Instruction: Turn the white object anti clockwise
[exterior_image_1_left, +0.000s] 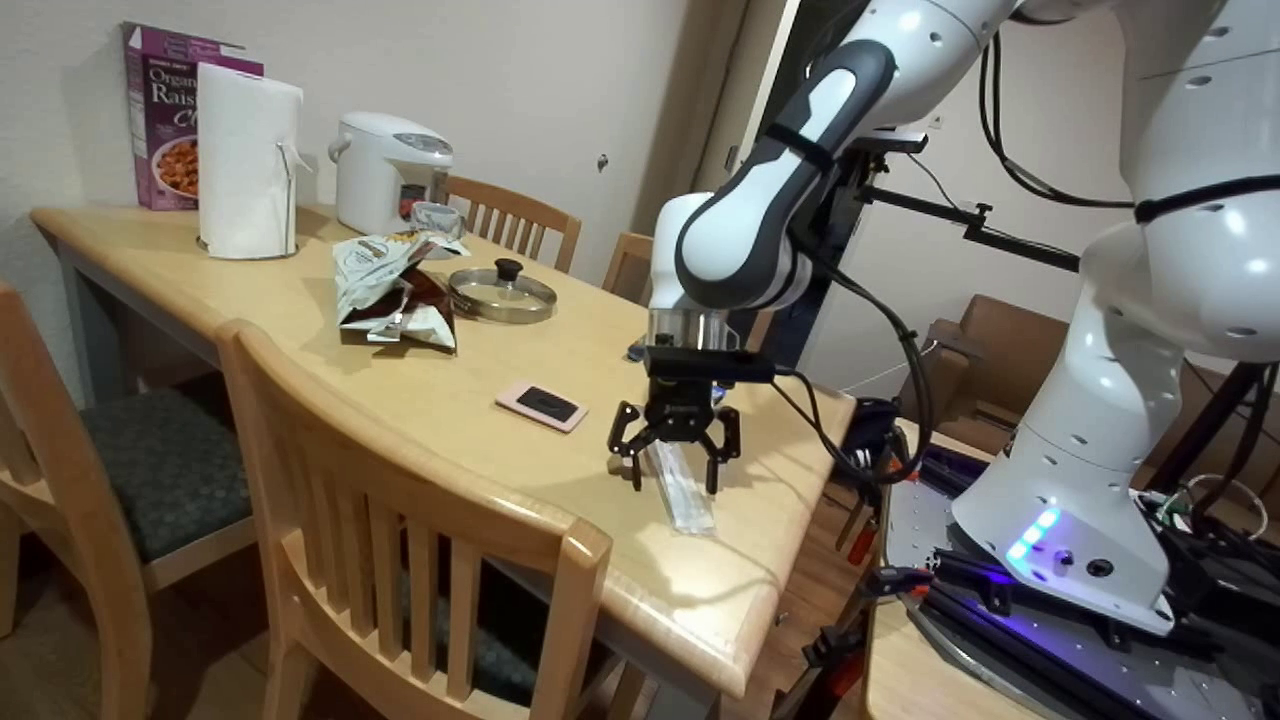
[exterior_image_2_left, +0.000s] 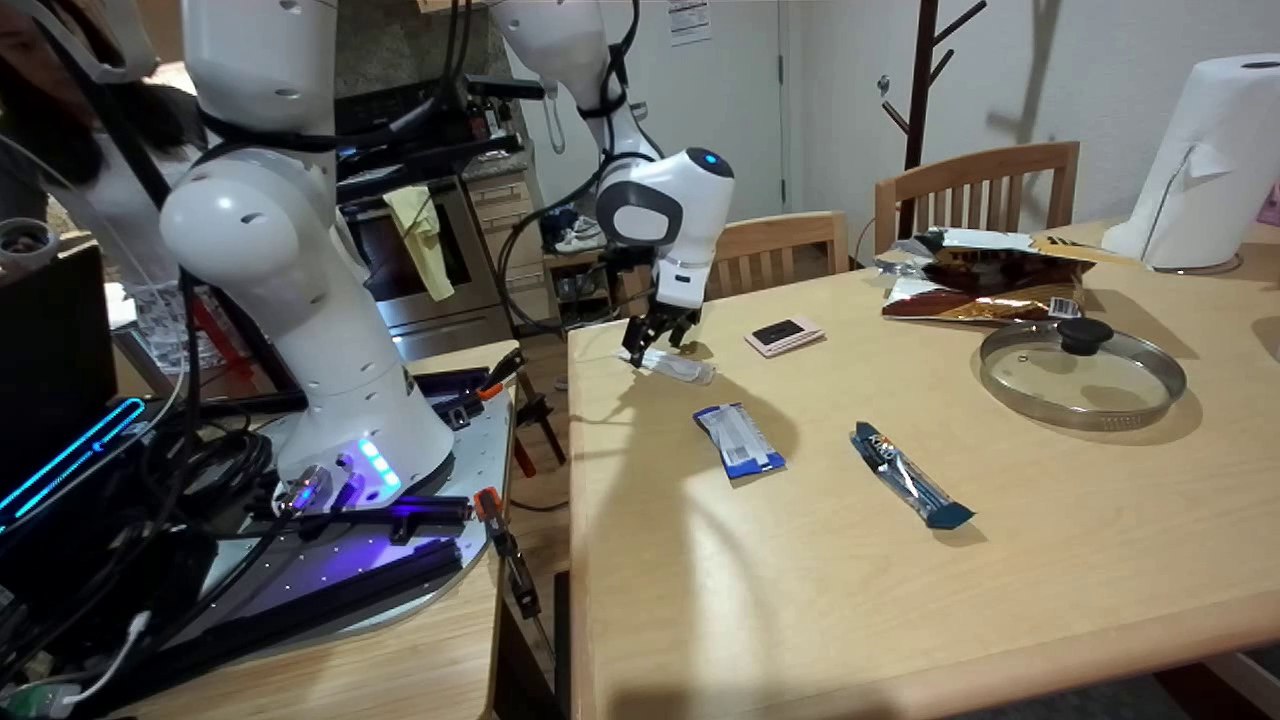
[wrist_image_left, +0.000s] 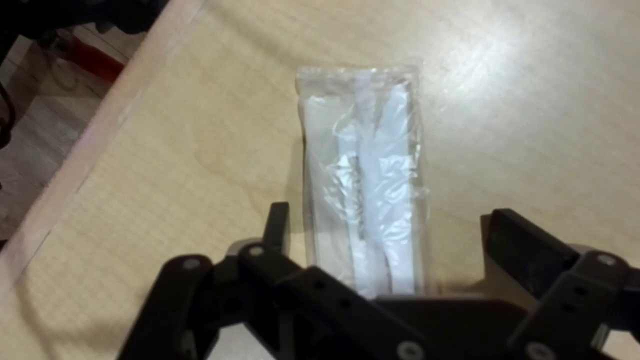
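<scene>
The white object (wrist_image_left: 365, 175) is a slim, flat, clear plastic packet with long white pieces inside. It lies flat on the table and also shows in both exterior views (exterior_image_1_left: 688, 495) (exterior_image_2_left: 682, 367). My gripper (wrist_image_left: 389, 220) is open, pointing down over the packet, as both exterior views show (exterior_image_1_left: 675, 478) (exterior_image_2_left: 660, 348). One finger is on each side of the packet with a gap to it; the left finger in the wrist view is nearer. The packet's near end is hidden behind the gripper in the wrist view. Whether the fingertips touch the table I cannot tell.
The table edge (wrist_image_left: 95, 165) is close on the left in the wrist view. A pink card-like item (exterior_image_1_left: 543, 405), a blue-and-white packet (exterior_image_2_left: 740, 440), a blue-wrapped bar (exterior_image_2_left: 908, 480), a glass lid (exterior_image_2_left: 1080, 385) and a snack bag (exterior_image_1_left: 395, 290) lie on the table.
</scene>
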